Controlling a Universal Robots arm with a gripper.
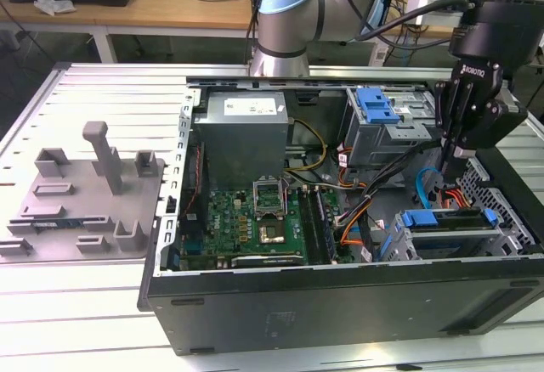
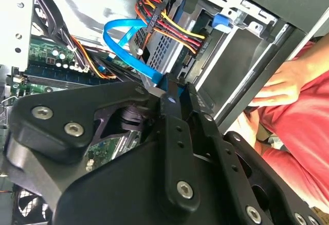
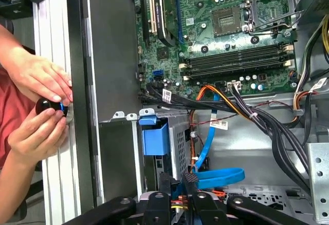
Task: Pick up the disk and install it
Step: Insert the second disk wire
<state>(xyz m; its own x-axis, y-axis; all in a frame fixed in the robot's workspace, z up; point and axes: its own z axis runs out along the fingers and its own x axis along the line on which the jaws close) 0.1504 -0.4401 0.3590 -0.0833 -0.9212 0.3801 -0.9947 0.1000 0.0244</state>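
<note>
The disk (image 1: 448,220), a silver drive in a bright blue bracket, stands on edge in the drive cage (image 1: 508,219) at the case's near corner on the exterior view's right. Its blue bracket (image 3: 154,138) also shows in the first wrist view. My black gripper (image 1: 450,161) hangs just above the disk's back end, fingers partly open and pointing down. In both wrist views the fingertips (image 3: 165,180) sit by the blue data cable (image 2: 121,42) and the coloured power wires (image 2: 172,30) at the drive's connector end. Nothing is clearly held between the fingers.
The open computer case (image 1: 340,304) holds a green motherboard (image 1: 246,219), a grey power supply (image 1: 242,134) and an upper bay with a blue latch (image 1: 376,104). A person's hands (image 3: 38,107) hold a small black knob beside the case. A grey fixture plate (image 1: 85,194) lies on the exterior view's left.
</note>
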